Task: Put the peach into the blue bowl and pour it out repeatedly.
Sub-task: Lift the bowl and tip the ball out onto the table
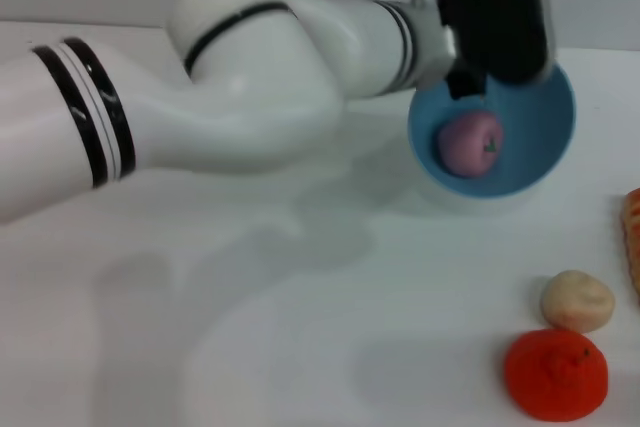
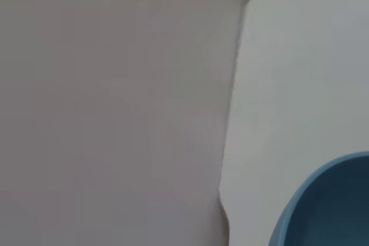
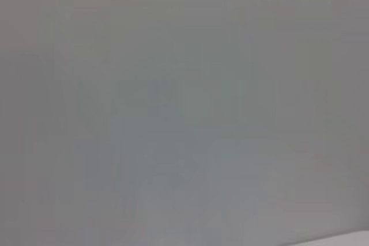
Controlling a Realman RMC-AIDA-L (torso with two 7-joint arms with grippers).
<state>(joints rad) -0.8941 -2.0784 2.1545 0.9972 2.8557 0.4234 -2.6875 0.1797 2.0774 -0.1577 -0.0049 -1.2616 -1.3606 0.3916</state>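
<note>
From the left side a big white arm reaches across the table (image 1: 300,347), and its left gripper (image 1: 497,22) is at the far rim of the blue bowl (image 1: 530,162). The gripper is a dark block there; its jaws are shut, but I cannot tell whether they really pinch the rim, because the fingers are hidden. The bowl is tilted with its mouth toward me, so I judge that the gripper has hold of it.

The peach (image 1: 470,143) lies inside the bowl, low against the near wall. So the first part of one round, the peach going in, looks done. The pouring seems to be starting or in progress, since the bowl is tipped but the fruit is not yet out. As the task asks for repeating, I think more rounds are left, but how many I cannot say.

More to the right, near the front edge, a cream lumpy ball (image 1: 577,300) sits just beside a red-orange fruit (image 1: 555,374), both well apart from the bowl. At the very right edge an orange thing (image 1: 632,237) is cut off.

The right gripper does not appear; its wrist camera gives only plain grey. The table is white and smooth, with a pale wall behind it.
</note>
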